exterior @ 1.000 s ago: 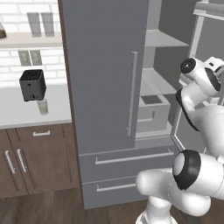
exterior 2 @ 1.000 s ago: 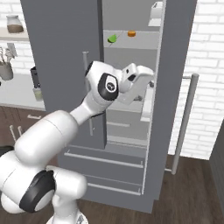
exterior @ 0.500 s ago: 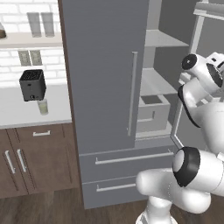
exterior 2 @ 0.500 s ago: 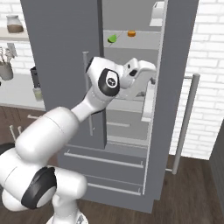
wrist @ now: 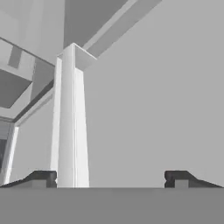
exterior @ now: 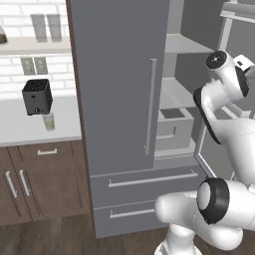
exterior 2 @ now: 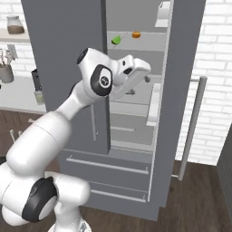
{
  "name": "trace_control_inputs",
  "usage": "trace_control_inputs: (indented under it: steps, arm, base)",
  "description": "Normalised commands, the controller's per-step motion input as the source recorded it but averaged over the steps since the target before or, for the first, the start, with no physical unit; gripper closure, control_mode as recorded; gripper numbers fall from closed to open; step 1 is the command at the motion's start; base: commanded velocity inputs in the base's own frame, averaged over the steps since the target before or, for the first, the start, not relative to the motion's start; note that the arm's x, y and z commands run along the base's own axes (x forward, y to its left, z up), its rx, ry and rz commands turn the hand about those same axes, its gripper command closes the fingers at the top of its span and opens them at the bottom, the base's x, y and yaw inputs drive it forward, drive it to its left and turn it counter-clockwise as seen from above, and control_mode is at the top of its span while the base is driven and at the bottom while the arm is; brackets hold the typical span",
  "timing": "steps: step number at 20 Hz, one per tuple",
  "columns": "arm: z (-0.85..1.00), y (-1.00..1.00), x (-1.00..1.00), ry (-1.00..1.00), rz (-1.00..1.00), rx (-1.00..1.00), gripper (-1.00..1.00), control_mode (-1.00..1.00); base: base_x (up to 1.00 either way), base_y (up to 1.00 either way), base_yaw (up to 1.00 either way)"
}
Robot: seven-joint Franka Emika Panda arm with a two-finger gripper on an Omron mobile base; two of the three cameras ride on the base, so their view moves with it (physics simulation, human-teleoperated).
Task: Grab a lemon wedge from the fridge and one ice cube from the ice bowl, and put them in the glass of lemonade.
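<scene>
In front of the fridge [exterior 2: 181, 113], gripper [wrist: 109, 178] spread wide, empty

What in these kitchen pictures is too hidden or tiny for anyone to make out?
- Lemon wedge, right base view: too small for detail.
- Fridge shelves, left base view: closed door hides most.
- Glass of lemonade, left base view: too small to see contents clearly.
- Pincer, hand view: only the fingertips show.

We see the fridge [exterior 2: 68, 50] with its right door swung open, and our arm in front of it. The lemon wedge [exterior 2: 116, 40] sits on an upper shelf [exterior 2: 149, 47], near a small orange item [exterior 2: 136, 35].
</scene>
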Motion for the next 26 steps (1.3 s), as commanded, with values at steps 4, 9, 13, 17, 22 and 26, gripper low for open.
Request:
trace_control_inputs:
  steps: [4, 9, 13, 17, 22, 26]
  arm:
    - [-0.15, 0.52, 0.0, -0.1, 0.19, 0.5, -1.0, -1.0]
    - [-0.13, 0.7, 0.0, -0.01, 0.25, 0.43, -1.0, -1.0]
    - [0.0, 0.77, 0.0, 0.11, 0.22, 0.2, -1.0, -1.0]
    - [0.0, 0.9, 0.0, 0.14, 0.07, 0.08, -1.0, -1.0]
    - [0.0, 0.96, 0.0, 0.07, 0.0, 0.05, -1.0, -1.0]
    - [-0.19, 0.61, 0.16, 0.02, -0.08, 0.04, -1.0, -1.0]
  base:
    - [0.0, 0.0, 0.0]
    - [0.0, 0.0, 0.0]
    - [0.0, 0.0, 0.0]
    - [0.0, 0.0, 0.0]
    - [0.0, 0.0, 0.0]
    - [0.0, 0.0, 0.0]
